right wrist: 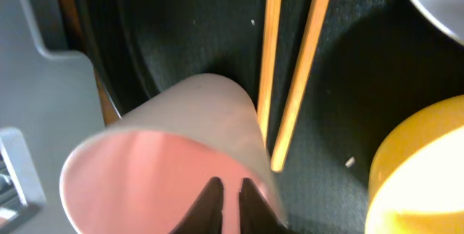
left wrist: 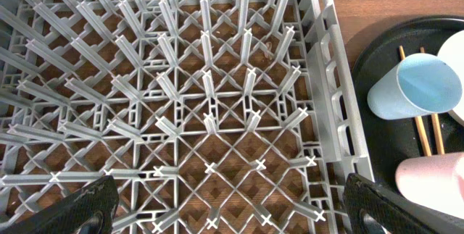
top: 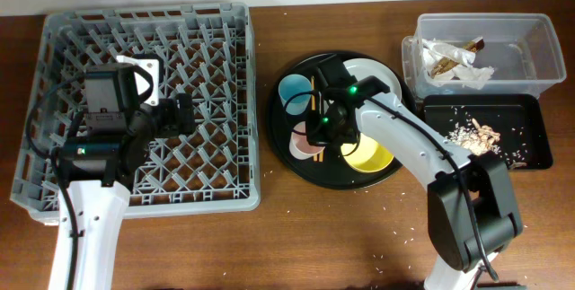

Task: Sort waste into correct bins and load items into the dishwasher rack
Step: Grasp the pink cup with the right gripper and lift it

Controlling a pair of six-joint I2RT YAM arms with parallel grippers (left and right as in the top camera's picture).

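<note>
— Pink is the one I am asking about: where is the pink cup [right wrist: 167, 154] sitting, and is anyone holding it?
— It is leaning at a tilt over the round black tray [right wrist: 181, 24], on the side facing the dishwasher rack [top: 144, 101]. The right hand [right wrist: 230, 201] is over its mouth, not yet gripping it, with the fingers nearly together and nothing between them. Whether its base is touching the tray, I cannot tell.
— And the left hand [left wrist: 235, 209]?
— It is hovering over the rack's pegs with its fingers spread wide, gripping nothing.
— Which way is the cup needing to go?
— Leftwards, I am judging. The rack is lying just beside the tray on its left, past the grey side wall. The left arm is nearer the rack, but the right arm is the one reaching for the cup.
— How is its long axis lying?
— It is slanting, with the mouth facing the wrist camera and the base pointing away from the hand.
— Is anything crowding it?
— The chopsticks [right wrist: 297, 67] are lying right alongside its wall, with the yellow bowl [right wrist: 420, 169] beyond them. The blue cup [left wrist: 413, 85] is lying near it on the tray. Lifting clear is looking safer to me than dragging.
</note>
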